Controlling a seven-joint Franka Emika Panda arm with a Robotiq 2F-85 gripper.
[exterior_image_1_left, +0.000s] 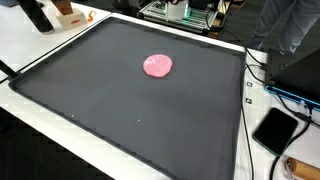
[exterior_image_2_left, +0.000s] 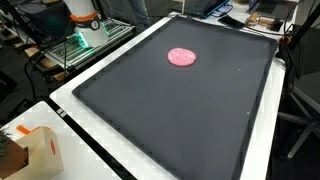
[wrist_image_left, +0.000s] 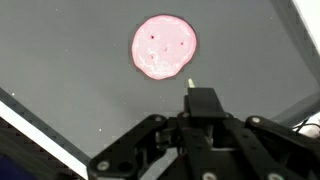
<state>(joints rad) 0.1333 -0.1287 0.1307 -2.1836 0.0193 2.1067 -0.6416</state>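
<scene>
Disc (exterior_image_1_left: 158, 66), pink, round and flat, sits alone on a big black mat (exterior_image_1_left: 100, 95). It's off-centre and well clear of all four edges in both exterior views (exterior_image_2_left: 181, 56).

Going left to right in an exterior view: a white strip of table (exterior_image_1_left: 40, 112) runs along the mat's left edge, then comes the disc, then cables (exterior_image_1_left: 256, 78) trail by the right edge. A dark phone (exterior_image_1_left: 277, 130) lies just off the near right corner. A cardboard box (exterior_image_2_left: 40, 152) sits off a near corner too.

My guess is the dark mat is there for contrast, because the pink really pops.

In the wrist view the gripper (wrist_image_left: 203, 120) hangs above the mat with the disc (wrist_image_left: 163, 46) just ahead of it, not touching. The fingertips are nearly closed.

No brands or readable writing anywhere.
</scene>
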